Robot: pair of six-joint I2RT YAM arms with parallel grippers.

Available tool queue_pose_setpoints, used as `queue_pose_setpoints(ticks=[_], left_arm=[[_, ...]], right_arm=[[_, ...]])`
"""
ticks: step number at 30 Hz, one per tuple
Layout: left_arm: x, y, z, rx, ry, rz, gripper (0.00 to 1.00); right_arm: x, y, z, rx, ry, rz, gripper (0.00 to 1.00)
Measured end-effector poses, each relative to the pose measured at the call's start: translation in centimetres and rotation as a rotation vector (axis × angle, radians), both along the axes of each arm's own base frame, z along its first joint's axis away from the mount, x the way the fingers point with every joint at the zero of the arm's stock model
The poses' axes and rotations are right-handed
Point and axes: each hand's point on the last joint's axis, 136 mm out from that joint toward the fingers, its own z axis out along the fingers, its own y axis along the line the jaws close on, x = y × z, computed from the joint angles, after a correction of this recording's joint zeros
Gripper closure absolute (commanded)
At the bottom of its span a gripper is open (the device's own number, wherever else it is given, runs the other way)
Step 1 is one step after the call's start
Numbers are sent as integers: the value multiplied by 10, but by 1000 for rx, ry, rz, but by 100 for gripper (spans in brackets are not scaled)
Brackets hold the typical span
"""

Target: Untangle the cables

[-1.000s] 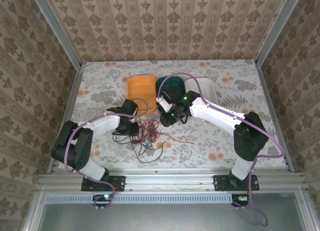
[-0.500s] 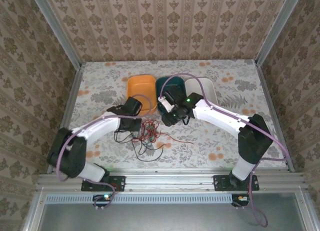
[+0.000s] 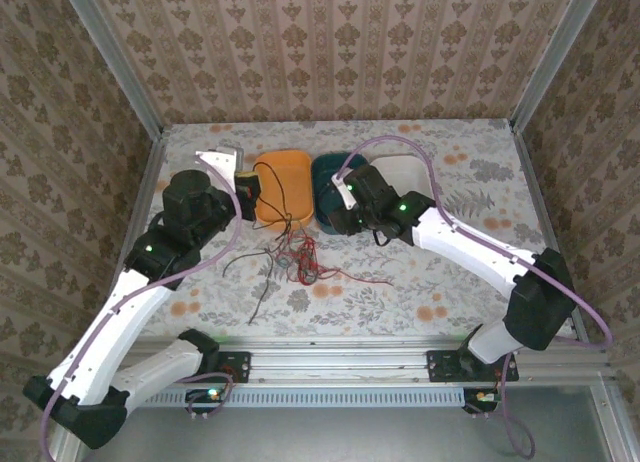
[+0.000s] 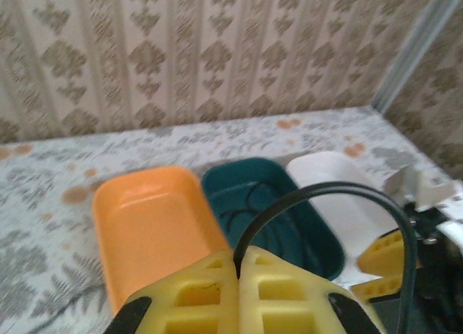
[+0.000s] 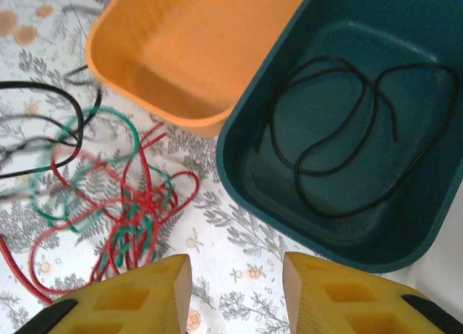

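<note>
Up went left gripper [image 4: 239, 267] toward orange tray [image 4: 148, 225], pinched tight on black cable [image 4: 340, 189]; right gripper [image 5: 233, 290] spread apart over teal tray [image 5: 235, 150].

Tablecloth [image 3: 450, 272]: pale grey-white, grey leaf sprays, small orange blossoms.
Walls [image 3: 330, 52]: beige wallpaper, brown damask motifs in vertical rows.
Three trays, centre of top view: orange tray [image 3: 280, 172], dark teal tray [image 5: 253, 182], white tray [image 3: 412, 170].
Cables [image 3: 298, 257], just below trays: red, green, black strands mixed.
Black cable [image 5: 340, 142] against teal.
Left gripper [image 4: 239, 269], right gripper [image 5: 237, 276]: yellow, black trim.
Left arm [image 3: 120, 302], right arm [image 3: 470, 247]: white, black joints.
Hose [image 3: 390, 141]: lilac.
</note>
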Motion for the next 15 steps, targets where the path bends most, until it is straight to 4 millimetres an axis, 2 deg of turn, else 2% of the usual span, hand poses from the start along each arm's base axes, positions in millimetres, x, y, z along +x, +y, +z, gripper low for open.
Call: queue_pose_setpoints(ticks=[4, 8, 11, 15], left_arm=[[-5, -9, 19, -39, -37, -57, 100], [-4, -12, 45, -59, -93, -80, 100], [4, -13, 73, -77, -152, -80, 100], [25, -11, 107, -102, -210, -62, 100]], right_arm=[[3, -3, 10, 39, -35, -25, 60], [6, -15, 15, 81, -67, -83, 60], [9, -32, 19, 117, -88, -147, 60], [18, -55, 35, 184, -130, -240, 60]])
